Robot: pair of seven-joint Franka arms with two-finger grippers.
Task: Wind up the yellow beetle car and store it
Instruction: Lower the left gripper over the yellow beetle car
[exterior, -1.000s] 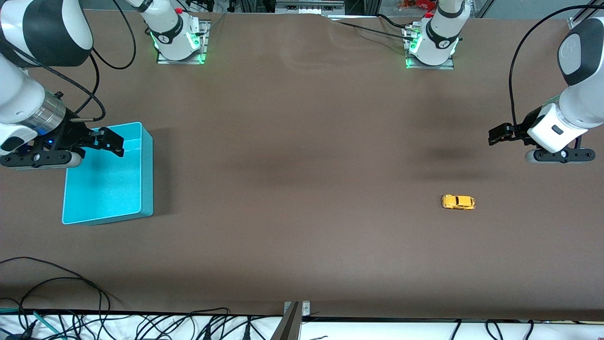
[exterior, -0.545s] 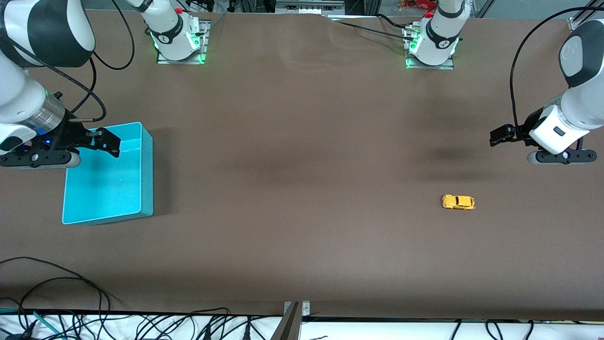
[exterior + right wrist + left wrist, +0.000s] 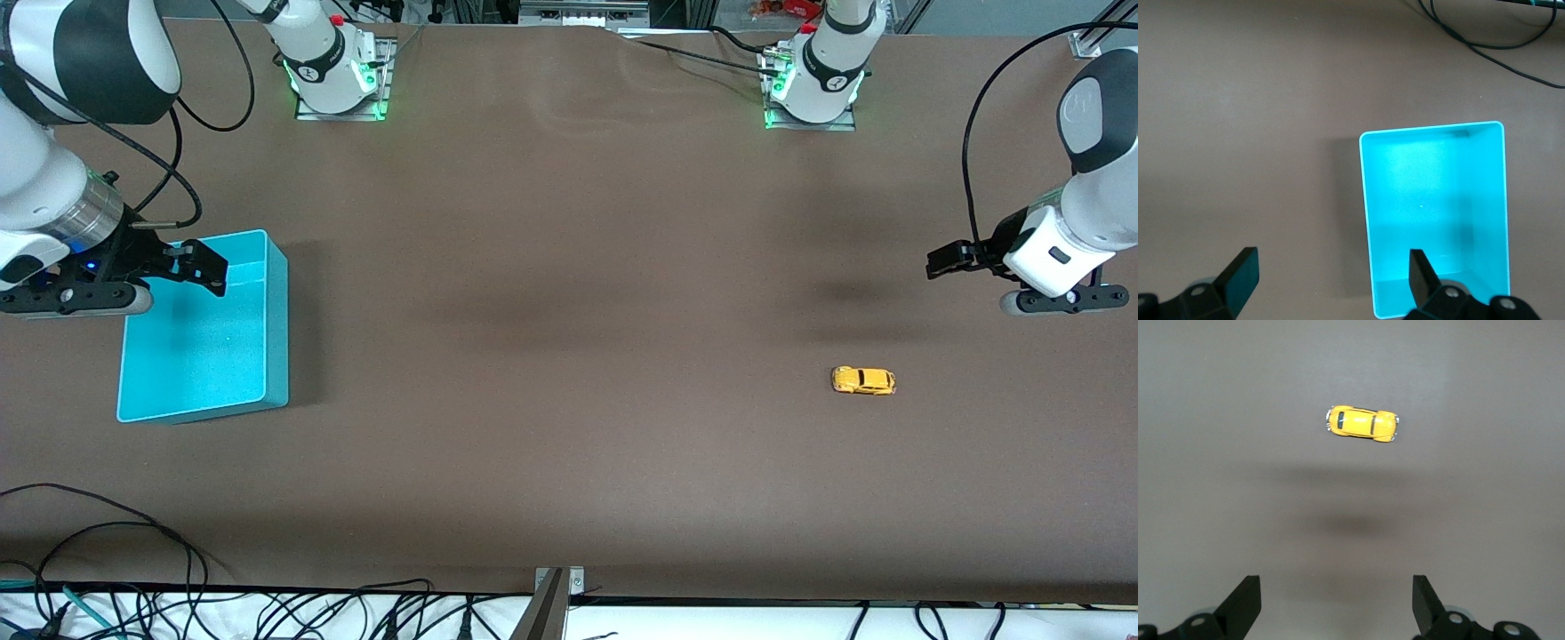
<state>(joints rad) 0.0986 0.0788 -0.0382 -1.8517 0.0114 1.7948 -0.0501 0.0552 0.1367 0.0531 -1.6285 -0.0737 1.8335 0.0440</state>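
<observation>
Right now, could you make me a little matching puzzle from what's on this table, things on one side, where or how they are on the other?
Things:
1. yellow beetle car
2. turquoise bin
3. left gripper
4. right gripper

Descriptions:
A. open, over the bin's edge
B. empty, at the right arm's end of the table
C. on its wheels on the bare table
D. open, up in the air over bare table near the car

Pairs: 1-C, 2-B, 3-D, 4-A

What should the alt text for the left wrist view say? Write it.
A tiny yellow beetle car sits on its wheels on the bare brown table. The open left gripper hangs over the table, empty, its two dark fingertips showing at the frame's edge.
</observation>
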